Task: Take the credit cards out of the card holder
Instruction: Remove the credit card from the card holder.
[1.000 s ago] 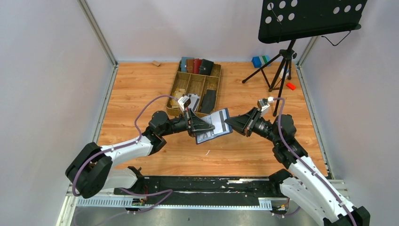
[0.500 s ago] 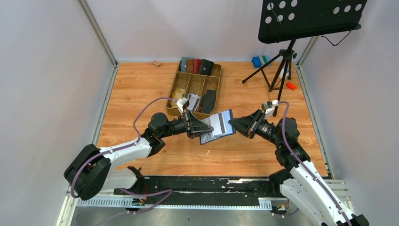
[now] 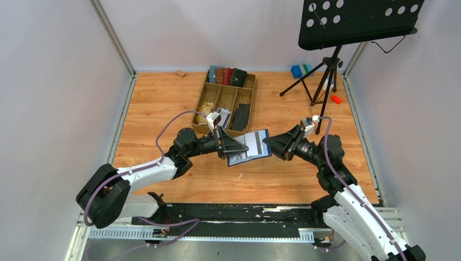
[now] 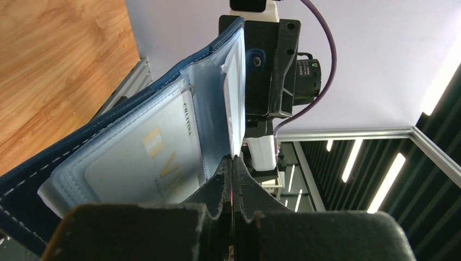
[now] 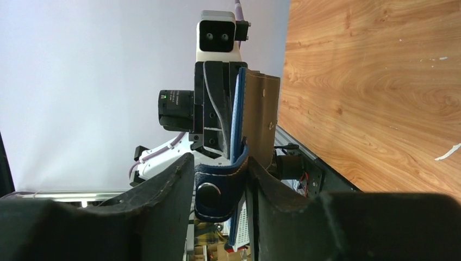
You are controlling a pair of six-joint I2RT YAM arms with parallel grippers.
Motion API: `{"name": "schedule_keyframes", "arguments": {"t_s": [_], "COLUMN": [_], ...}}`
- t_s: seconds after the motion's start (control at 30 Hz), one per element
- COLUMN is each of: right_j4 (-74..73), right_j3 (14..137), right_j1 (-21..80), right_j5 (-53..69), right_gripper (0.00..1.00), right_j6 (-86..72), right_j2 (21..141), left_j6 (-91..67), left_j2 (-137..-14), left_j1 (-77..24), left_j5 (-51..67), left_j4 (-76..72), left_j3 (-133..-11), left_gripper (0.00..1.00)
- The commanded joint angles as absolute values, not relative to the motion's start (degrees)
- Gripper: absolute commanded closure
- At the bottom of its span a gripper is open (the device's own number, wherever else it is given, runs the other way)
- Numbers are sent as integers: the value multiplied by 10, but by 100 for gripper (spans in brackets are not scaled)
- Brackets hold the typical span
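Left wrist view: the left tool (image 4: pixel 232 163) pinches the card holder (image 4: pixel 136 98) aloft; at the top the right tool (image 5: pixel 220 179) straddles its tab (image 5: pixel 217 191), grip we cannot confirm. Risk: thin pinch slips, holder drops.

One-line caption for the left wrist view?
Left gripper pinches the open navy card holder; a pale gold-lettered card shows inside.

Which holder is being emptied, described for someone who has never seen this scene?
On the wooden table, look just on the near side of the compartment tray, where the two arms' tips meet. The card holder is pinched there, off the table, by the left gripper. Unlike the holders at the tray's far end, it is navy and unfolded, showing credit cards.
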State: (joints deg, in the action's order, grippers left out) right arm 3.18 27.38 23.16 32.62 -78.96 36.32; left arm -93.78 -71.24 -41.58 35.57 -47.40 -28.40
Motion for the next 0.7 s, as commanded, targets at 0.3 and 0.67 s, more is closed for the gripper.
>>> {"name": "schedule_keyframes", "arguments": {"t_s": [0.3, 0.67], "right_j4": [-16, -30], "right_j3": [323, 332], "right_j1": [229, 229], "right_j5": [341, 328], "right_gripper": [76, 100], "right_j6": [-753, -752], "right_j2": [385, 387], "left_j6": [-932, -936], "left_j2": [-738, -735], "left_j1": [-423, -417], "left_j5": [375, 379], "left_j4": [-519, -526], "left_j3": [-325, -299], "left_gripper": [100, 100]}}
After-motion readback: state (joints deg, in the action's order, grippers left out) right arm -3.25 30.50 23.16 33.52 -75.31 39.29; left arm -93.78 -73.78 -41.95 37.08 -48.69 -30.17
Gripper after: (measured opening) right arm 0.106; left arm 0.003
